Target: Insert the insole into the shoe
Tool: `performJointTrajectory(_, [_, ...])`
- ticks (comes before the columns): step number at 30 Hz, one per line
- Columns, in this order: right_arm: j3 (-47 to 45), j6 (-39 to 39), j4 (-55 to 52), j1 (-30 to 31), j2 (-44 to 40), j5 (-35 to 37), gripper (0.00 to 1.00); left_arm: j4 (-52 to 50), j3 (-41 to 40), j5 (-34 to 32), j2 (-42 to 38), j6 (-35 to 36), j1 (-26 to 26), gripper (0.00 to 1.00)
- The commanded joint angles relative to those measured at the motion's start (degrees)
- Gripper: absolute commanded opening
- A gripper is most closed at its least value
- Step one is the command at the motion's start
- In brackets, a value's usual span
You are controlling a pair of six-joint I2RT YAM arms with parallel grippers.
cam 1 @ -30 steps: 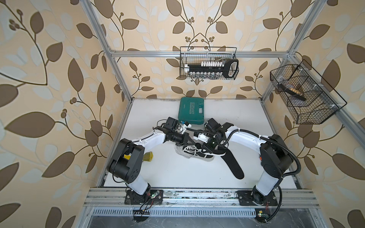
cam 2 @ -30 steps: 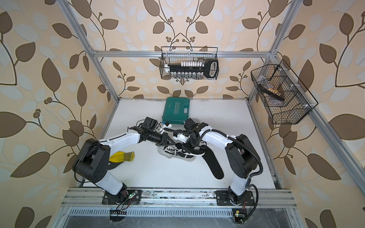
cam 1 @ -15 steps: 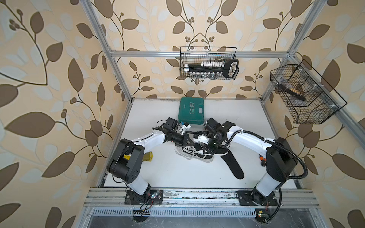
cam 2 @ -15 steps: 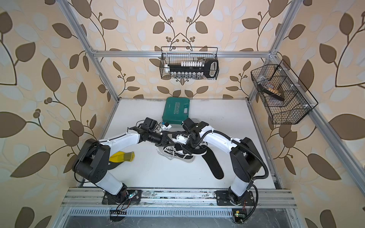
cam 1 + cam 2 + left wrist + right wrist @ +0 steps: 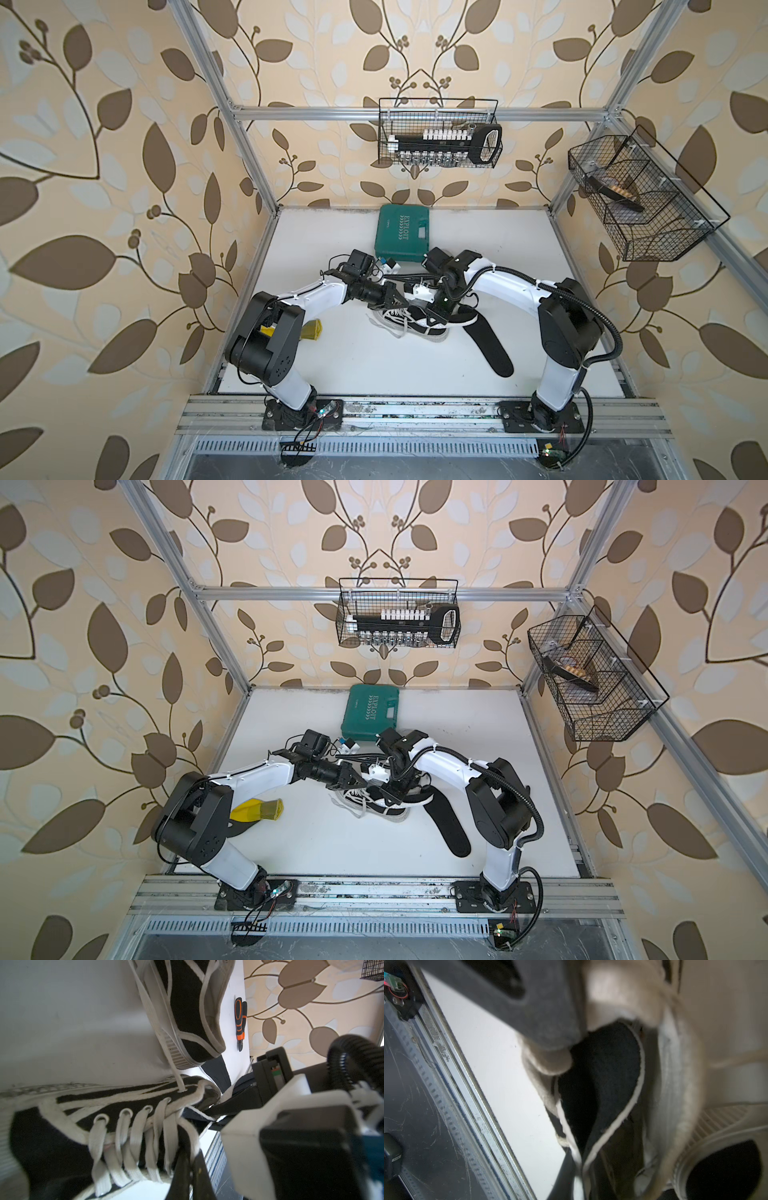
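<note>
Plainly the insole (image 5: 608,1084) looks light and floppy: it curls inside the shoe (image 5: 409,322) mouth near the table (image 5: 490,249) centre, its edge pinched by the right gripper (image 5: 437,316) from 3 o'clock. The left gripper (image 5: 190,1169) pinches the laced edge from 9 o'clock; gripping nearer the heel should buckle less.

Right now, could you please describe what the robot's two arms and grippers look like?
Both the left arm and the right arm have glossy white link shells between bulky black joint housings. A black corrugated hose runs along the right arm. The left gripper and the right gripper are black with angular fingers.
</note>
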Motion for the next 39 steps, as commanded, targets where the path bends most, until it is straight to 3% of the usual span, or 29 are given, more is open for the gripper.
performJointTrajectory(1, [0.6, -1.2, 3.0, 0.3, 0.2, -1.3, 0.12, 2.9, -1.1, 3.1, -1.8, -0.2, 0.4, 0.00])
performJointTrajectory(4, [-1.8, -2.3, 8.5, 0.2, -1.1, -2.3, 0.12, 3.4, -1.4, 3.9, -1.0, -0.4, 0.4, 0.00])
performJointTrajectory(15, [-0.7, -5.2, 13.1, 0.5, 1.4, -3.4, 0.19, 5.1, -2.6, 4.9, -0.1, -0.9, 0.4, 0.00])
performJointTrajectory(21, [-2.1, -3.9, 13.2, 0.5, -1.1, -1.8, 0.37, 4.1, -2.2, 4.1, -0.1, -0.4, 0.5, 0.00])
performJointTrajectory(32, [-7.0, -0.7, 12.2, 0.5, -7.3, 3.4, 0.86, 2.3, -1.1, 1.9, -0.9, -0.3, 0.5, 0.00])
performJointTrajectory(39, [-9.2, 0.6, 10.1, 0.5, -10.2, 5.7, 0.92, 2.1, -1.0, 1.6, -1.3, -0.5, 0.5, 0.00])
